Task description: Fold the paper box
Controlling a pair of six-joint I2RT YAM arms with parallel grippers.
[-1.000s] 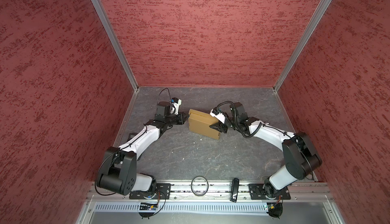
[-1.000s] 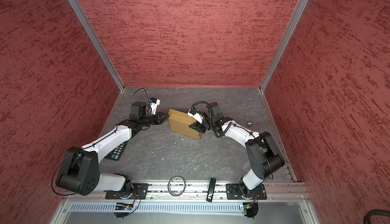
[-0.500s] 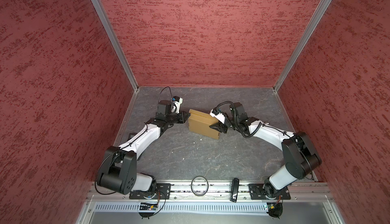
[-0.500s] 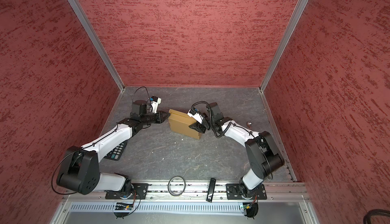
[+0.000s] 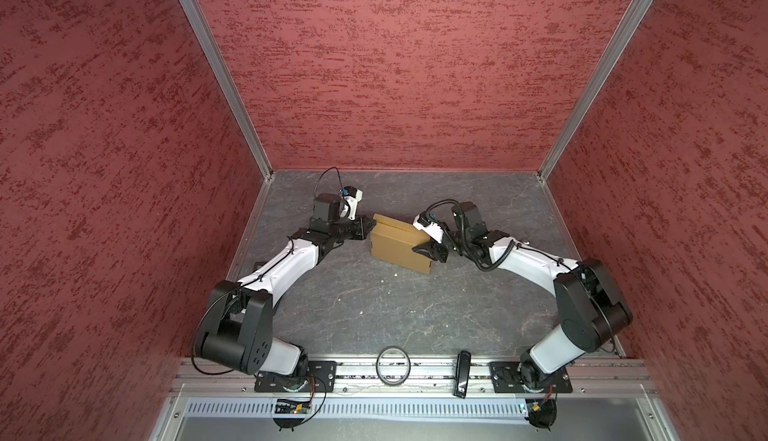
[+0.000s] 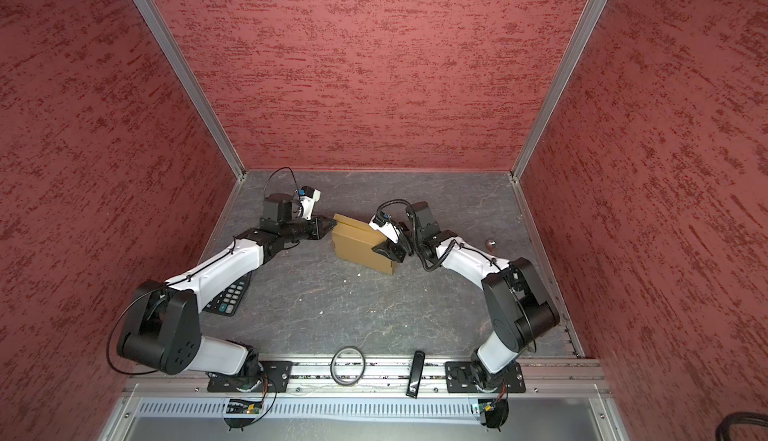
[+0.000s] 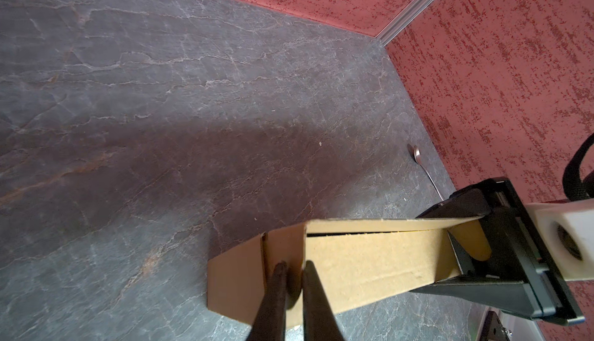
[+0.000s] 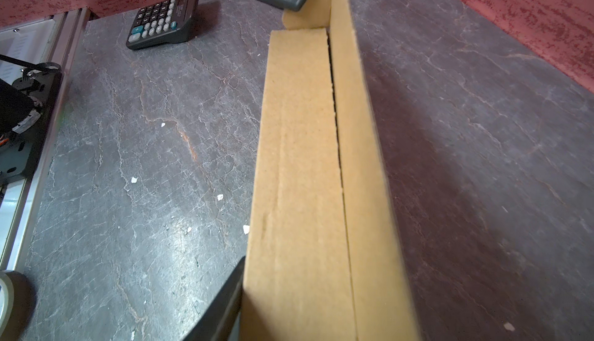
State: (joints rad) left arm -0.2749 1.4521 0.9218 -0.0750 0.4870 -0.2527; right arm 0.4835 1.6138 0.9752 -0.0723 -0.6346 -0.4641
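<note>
- On the table (image 5: 374, 306), far middle: the paper box (image 5: 397, 248), all but closed, one seam gaping.
- The right end effector (image 5: 426, 250) clamps its right end, half open.
- The left end effector (image 7: 294, 275), nearly closed, noses the left end; next, I reckon, that seam needs pressing home.

I count one paper box (image 5: 399, 248), one calculator (image 6: 228, 295) and one spoon (image 7: 424, 169) on the bench, plus one ring (image 5: 393, 366) and one black bar (image 5: 462, 372) on the front rail (image 5: 357, 370).

Red textured walls (image 5: 374, 65), grey marbled floor (image 5: 374, 314)
</note>
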